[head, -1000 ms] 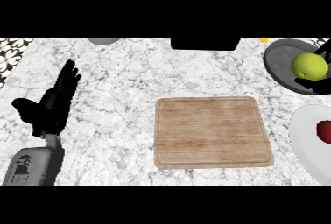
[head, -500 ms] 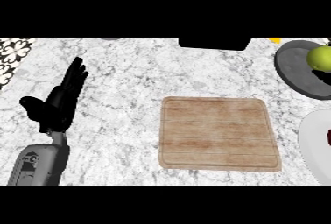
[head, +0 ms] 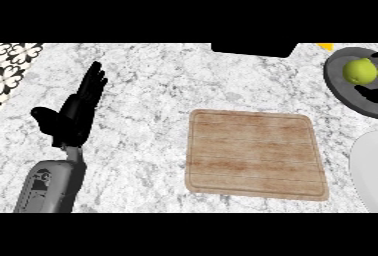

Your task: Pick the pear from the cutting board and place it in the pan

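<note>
The grey pan runs off the picture's right edge, so only its left part shows. A black shape beside the pear, likely the right robot hand, is mostly cut off; its fingers cannot be read. A white plate and a dark object at the top are also cropped.

Kitchen: marble counter, cutting board, pan.

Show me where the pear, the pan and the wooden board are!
pear (head: 360,71), head view, middle of the green fruit.
pan (head: 337,80), head view, its grey left rim.
board (head: 255,155), head view, middle of its bare top.
</note>
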`<state>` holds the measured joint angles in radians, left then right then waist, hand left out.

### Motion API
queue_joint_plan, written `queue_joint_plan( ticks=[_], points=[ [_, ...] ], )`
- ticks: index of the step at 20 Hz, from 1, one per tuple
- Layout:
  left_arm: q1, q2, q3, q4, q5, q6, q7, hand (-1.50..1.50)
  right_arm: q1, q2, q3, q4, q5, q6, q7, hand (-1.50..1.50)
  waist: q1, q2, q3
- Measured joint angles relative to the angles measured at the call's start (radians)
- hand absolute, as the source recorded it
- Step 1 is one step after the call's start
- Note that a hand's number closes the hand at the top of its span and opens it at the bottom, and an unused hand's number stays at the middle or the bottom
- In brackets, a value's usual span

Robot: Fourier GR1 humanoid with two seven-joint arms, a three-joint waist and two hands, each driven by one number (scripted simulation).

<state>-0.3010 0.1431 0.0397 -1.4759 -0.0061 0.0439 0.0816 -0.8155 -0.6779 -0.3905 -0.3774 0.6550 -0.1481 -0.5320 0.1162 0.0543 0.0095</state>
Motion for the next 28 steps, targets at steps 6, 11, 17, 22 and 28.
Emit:
queue_joint_plan(
  ticks=[6, 11, 17, 22, 28],
  points=[
    [-0.013, -0.004, -0.006, 0.004, -0.003, -0.001, 0.002, 0.0, -0.029, -0.002, 0.001, 0.13, -0.008, 0.182, 0.002, -1.5, 0.01, 0.005, 0.001],
    [-0.022, 0.006, 0.004, 0.008, -0.001, -0.003, 0.006, 0.0, -0.037, -0.013, -0.02, 0.173, -0.028, 0.243, -0.061, -1.5, 0.002, 0.002, 0.002],
    [-0.011, 0.013, 0.018, 0.009, 0.005, -0.003, 0.004, 0.0, -0.036, -0.038, -0.128, 0.201, -0.132, 0.284, -0.153, -1.5, -0.017, -0.005, 0.003],
    [-0.001, 0.015, 0.029, 0.006, 0.005, 0.008, 0.012, 0.0, -0.011, -0.103, -0.201, 0.243, -0.209, 0.451, -0.207, -1.5, -0.042, -0.016, 0.002],
    [0.019, 0.024, 0.043, 0.007, 0.01, 0.007, 0.014, 0.0, 0.054, -0.194, -0.23, 0.252, -0.251, 0.621, -0.217, -1.5, -0.069, -0.026, 0.001]
  ],
)
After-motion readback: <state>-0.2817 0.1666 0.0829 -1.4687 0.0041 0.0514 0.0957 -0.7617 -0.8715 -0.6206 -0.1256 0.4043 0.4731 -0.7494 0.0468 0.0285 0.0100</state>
